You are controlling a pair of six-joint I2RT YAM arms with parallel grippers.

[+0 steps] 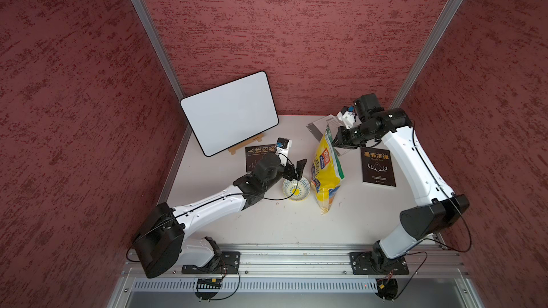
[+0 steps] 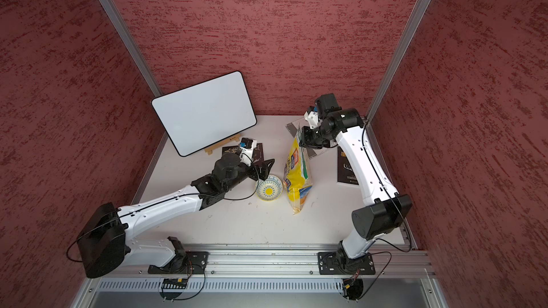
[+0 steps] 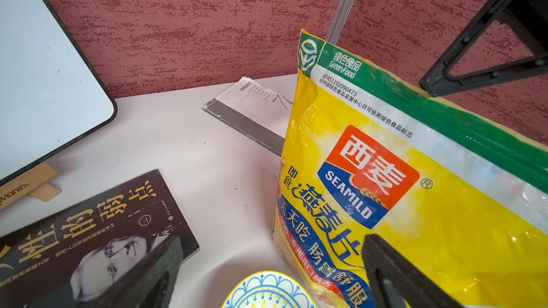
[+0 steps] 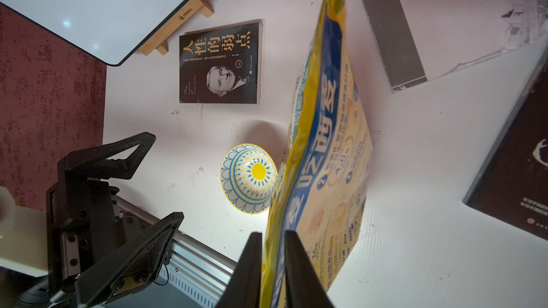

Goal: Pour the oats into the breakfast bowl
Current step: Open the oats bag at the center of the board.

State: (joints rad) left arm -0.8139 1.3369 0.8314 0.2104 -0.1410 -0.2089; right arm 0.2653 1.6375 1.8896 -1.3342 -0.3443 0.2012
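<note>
Right gripper: jaws nearly closed, pinching the upper edge of the oat bag, which stands upright on the table. The oats are inside and not visible, and whether the top seal is open cannot be told. The breakfast bowl is empty and sits just beside the bag's lower half on the left arm's side; contact between them cannot be confirmed. Left gripper: jaws fully spread, holding nothing, poised above the bowl's far rim. Assessment: the bag is soft, glossy film, likely slippery, with loose contents that will shift. A top pinch alone risks sagging, so a second hold low on the body is advised. The bowl is small, ceramic and easily knocked. Obstructions are the portrait book, the whiteboard and the antler book. Open table lies toward the front rail.
</note>
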